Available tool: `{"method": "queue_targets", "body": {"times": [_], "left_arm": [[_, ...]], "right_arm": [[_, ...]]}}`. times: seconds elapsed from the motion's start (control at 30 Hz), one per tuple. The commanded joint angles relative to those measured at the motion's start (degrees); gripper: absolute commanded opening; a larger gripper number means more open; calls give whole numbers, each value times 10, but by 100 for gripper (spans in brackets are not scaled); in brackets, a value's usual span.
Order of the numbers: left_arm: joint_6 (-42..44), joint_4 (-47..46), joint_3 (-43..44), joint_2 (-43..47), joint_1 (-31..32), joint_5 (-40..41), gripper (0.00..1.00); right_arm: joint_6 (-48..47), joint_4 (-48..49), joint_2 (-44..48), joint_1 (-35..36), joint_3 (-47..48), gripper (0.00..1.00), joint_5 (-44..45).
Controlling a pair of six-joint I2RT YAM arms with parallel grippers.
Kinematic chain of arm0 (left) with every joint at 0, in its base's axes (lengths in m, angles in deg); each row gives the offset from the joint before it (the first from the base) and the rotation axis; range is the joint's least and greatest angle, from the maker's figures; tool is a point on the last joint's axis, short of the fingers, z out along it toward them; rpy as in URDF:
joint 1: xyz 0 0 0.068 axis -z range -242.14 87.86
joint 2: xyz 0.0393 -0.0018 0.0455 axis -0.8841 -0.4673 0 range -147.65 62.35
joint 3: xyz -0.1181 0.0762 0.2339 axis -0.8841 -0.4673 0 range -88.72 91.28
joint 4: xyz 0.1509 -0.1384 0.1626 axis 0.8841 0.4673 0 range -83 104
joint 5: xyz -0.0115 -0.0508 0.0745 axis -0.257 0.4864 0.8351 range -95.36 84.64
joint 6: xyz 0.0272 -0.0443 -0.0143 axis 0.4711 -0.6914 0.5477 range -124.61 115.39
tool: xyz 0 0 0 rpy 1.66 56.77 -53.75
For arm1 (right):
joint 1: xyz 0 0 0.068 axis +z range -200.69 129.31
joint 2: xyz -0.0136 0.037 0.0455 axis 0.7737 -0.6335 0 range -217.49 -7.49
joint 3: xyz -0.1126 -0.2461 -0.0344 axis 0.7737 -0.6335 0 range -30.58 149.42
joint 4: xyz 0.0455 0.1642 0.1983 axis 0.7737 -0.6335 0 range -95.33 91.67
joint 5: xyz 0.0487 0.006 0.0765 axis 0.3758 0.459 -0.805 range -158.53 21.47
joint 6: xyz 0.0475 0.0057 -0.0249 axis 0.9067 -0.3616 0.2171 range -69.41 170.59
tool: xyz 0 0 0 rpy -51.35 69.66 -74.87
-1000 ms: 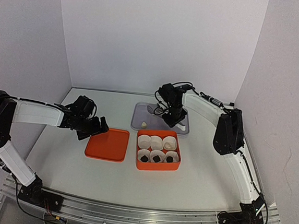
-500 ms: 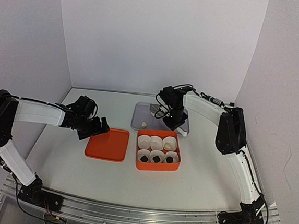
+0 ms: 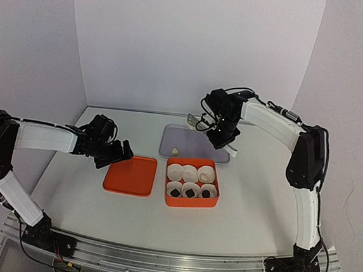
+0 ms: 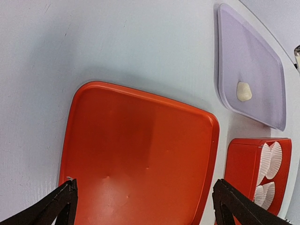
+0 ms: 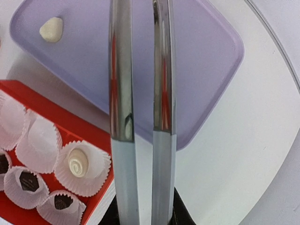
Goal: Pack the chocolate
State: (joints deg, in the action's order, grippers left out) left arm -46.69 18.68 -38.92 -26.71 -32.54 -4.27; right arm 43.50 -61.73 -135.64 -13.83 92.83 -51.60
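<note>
An orange box (image 3: pixel 190 203) holds six white paper cups. Dark chocolate (image 3: pixel 189 191) sits in each of the three front cups, and a cream piece (image 5: pixel 78 162) lies in the back right cup. Another cream chocolate (image 3: pixel 175 151) lies on the lilac tray (image 3: pixel 190 144). My right gripper (image 3: pixel 219 130) hangs above the tray's right end, shut on metal tongs (image 5: pixel 140 93). The tong arms are squeezed close; their tips lie outside the right wrist view. My left gripper (image 4: pixel 145 199) stands open over the orange lid (image 4: pixel 140 150), holding nothing.
The lid (image 3: pixel 130 176) lies flat just left of the box. White walls close in the table at the back and both sides. The left arm stretches in low from the left edge.
My right arm has risen and swung to the right from low over the tray, carrying the tongs, and its jaws have narrowed. The left arm has barely moved.
</note>
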Motion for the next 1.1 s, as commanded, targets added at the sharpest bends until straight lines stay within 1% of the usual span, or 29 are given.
{"method": "queue_targets", "body": {"times": [0.0,0.23,0.33,0.4,0.53,0.77,1.07], "left_arm": [[-5,-19,-5,28,-2,-9,100],[-9,-14,-13,32,-2,-9,100],[-12,-14,-11,28,-2,-9,100],[-13,-15,-9,25,-2,-25,100],[-17,-18,-6,19,-2,-28,100],[-27,-26,-8,18,-2,-29,100],[-37,-38,-14,14,-3,-30,100]], "right_arm": [[34,1,114,18,-87,8,-39],[48,-6,271,72,-299,8,-34],[50,-14,316,99,-347,8,-36],[51,-23,332,117,-364,8,-46],[54,-24,331,131,-378,9,-49],[51,-23,266,132,-350,11,-25],[54,-15,219,132,-324,17,-41]]}}
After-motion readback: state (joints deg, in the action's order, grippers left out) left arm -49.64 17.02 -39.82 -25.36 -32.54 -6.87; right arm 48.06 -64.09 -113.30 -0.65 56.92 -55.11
